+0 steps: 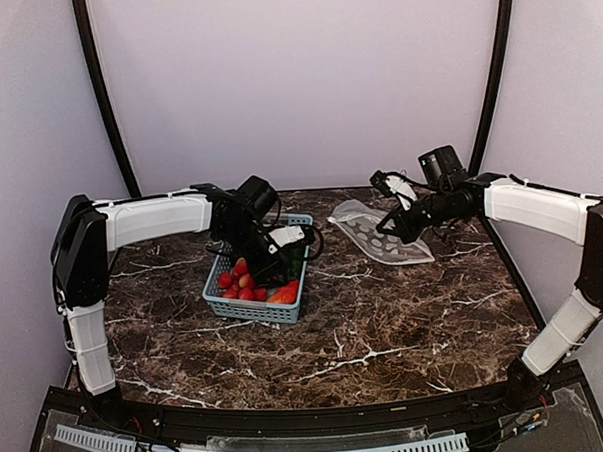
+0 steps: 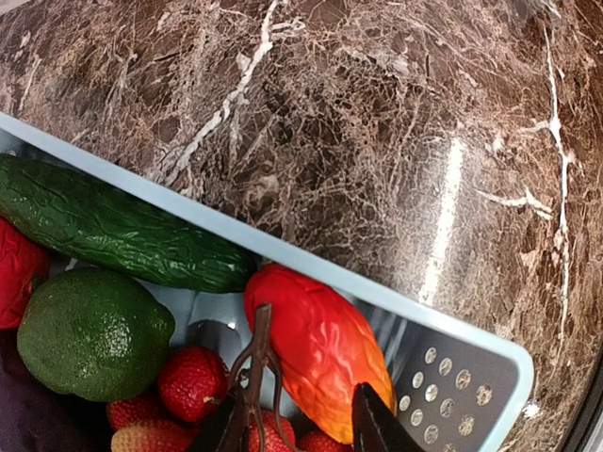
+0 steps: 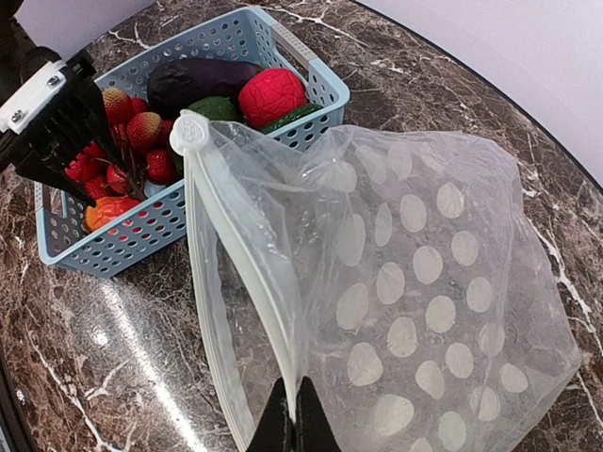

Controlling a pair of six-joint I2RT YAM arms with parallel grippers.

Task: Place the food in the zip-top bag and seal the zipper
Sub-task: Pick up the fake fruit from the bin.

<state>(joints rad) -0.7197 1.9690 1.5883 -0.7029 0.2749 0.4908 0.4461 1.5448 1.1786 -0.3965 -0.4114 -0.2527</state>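
The food lies in a light-blue basket: a green cucumber, a round green piece, a red-orange piece, and red berries on a brown stem. A dark eggplant also shows there. My left gripper reaches down into the basket. Its jaws stand apart around the stem and the low end of the red-orange piece. The clear dotted zip-top bag lies right of the basket, its mouth gaping toward it. My right gripper is shut on the zipper strip, with the slider at its far end.
The basket and the bag sit side by side at the back of the brown marble table. Both arms reach in over them from the two sides. Pale walls close the space behind.
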